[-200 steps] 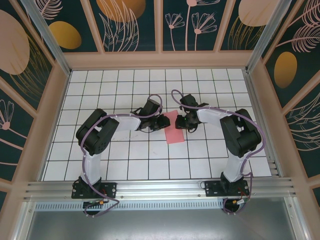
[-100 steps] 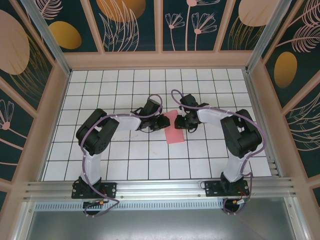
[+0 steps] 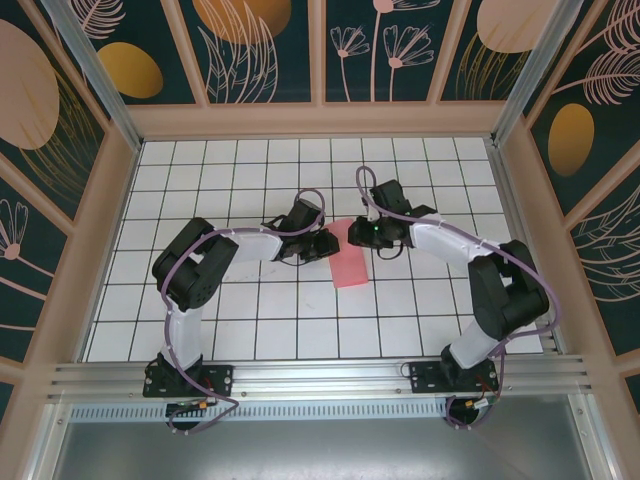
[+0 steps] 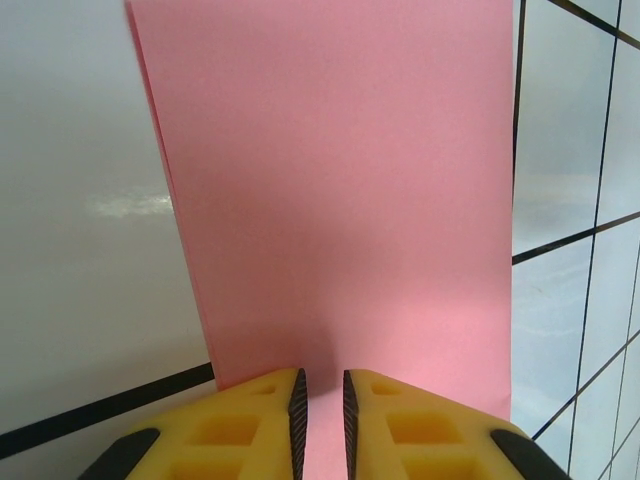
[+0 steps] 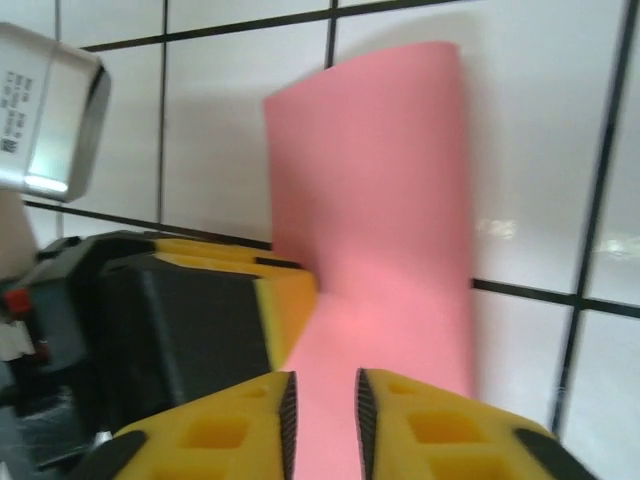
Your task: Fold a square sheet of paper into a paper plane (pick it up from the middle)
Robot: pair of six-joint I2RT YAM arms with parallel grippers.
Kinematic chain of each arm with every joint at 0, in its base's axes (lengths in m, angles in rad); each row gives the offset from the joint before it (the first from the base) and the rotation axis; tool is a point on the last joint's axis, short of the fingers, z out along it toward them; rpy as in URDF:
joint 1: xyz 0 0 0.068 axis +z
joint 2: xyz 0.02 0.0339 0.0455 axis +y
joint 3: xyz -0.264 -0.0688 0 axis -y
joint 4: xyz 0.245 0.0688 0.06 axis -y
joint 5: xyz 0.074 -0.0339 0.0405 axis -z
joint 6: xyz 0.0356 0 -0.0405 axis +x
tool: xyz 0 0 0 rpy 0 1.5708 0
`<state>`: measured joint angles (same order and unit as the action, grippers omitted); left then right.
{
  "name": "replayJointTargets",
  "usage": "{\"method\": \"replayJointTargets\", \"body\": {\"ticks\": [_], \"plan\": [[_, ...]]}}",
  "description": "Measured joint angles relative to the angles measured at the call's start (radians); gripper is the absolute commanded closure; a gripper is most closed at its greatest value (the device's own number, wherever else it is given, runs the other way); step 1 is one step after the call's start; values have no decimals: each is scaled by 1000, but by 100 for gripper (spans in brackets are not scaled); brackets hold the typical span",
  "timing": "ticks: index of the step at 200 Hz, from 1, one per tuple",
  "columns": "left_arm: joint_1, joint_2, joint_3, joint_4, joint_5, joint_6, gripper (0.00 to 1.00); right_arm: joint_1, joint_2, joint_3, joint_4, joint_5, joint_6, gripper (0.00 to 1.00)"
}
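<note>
While the left end effector clenches the left edge of the thin salmon-pink square sheet of paper, folded narrow on the white gridded desk, the right end effector is still open above the sheet.

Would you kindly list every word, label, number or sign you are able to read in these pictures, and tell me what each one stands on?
Grey metal housing, right wrist view: a few lines of small dark print on its side, too blurred to read.
Pink sheet of paper: no print visible.
White tiled table: black grid lines, no lettering visible.
Nothing can be quoted.
</note>
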<state>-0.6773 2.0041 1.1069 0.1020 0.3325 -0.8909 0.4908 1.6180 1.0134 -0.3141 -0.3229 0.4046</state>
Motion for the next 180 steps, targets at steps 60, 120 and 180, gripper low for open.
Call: {"method": "replayJointTargets", "body": {"ticks": [60,120,180], "plan": [[-2,3,0,-2,-5,0,80,0,126,-16,42,-134,-3,92],[-3,11,24,-45,-20,21,83,-54,146,-91,64,-170,-6,92],[-4,17,38,-71,-27,42,85,-83,143,-140,109,-209,-14,92]]}}
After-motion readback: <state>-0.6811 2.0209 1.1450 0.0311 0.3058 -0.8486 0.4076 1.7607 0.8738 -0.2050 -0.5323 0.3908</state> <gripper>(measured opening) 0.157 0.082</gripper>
